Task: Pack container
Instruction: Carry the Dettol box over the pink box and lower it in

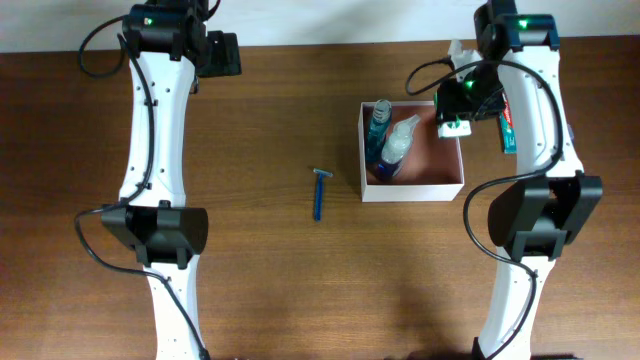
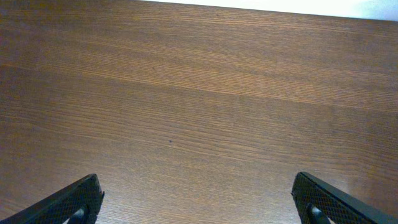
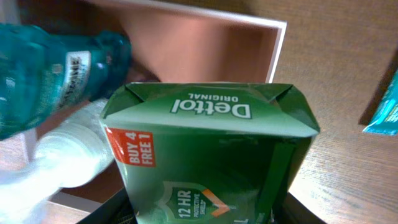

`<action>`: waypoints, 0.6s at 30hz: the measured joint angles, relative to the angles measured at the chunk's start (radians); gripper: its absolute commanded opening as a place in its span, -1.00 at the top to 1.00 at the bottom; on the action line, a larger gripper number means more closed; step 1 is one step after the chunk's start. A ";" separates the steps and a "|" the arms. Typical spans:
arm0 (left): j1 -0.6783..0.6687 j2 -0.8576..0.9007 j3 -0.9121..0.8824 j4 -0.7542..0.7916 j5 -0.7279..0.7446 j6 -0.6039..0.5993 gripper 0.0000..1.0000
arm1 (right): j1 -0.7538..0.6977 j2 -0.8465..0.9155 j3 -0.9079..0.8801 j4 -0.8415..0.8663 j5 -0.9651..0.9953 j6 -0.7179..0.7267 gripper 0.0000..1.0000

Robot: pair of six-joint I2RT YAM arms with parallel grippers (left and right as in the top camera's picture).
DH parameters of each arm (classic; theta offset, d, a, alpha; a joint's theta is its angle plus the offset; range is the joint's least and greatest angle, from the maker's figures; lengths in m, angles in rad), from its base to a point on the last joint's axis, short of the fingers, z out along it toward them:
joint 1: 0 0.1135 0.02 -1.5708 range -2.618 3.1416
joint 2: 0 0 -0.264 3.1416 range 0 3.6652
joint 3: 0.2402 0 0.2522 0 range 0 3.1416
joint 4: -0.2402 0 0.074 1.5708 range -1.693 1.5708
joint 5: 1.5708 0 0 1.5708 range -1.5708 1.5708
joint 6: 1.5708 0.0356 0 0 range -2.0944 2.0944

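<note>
The container (image 1: 412, 190) sat right of centre; thin-walled and light, I judged, best pinched at one wall. My right gripper (image 1: 453, 120) clasped a Dettol soap pack (image 3: 211, 143) above its corner; my left gripper (image 2: 196, 199) gaped wide.

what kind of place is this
Likely a robot test bench: two white robot arms at a brown wooden table, one holding a green Dettol carton by a white-walled square container of toiletry bottles.

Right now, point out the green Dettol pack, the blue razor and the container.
green Dettol pack (image 3: 211, 155): right wrist view, its green front face.
blue razor (image 1: 319, 198): overhead view, middle of the handle.
container (image 1: 410, 190): overhead view, its near white wall.
</note>
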 measured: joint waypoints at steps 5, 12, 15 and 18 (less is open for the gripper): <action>0.000 0.000 0.000 0.000 0.000 0.000 -0.99 | 0.000 0.000 -0.058 0.002 0.000 0.002 -0.01; 0.000 0.000 0.000 0.000 0.000 0.000 -0.99 | 0.000 0.000 -0.090 0.018 -0.027 0.004 -0.01; 0.000 0.000 0.000 0.000 0.000 0.000 -0.99 | 0.000 0.000 -0.092 0.028 -0.027 0.004 -0.02; 0.000 0.000 0.000 0.000 0.000 0.000 -0.99 | 0.000 0.000 -0.093 0.036 -0.027 0.003 -0.02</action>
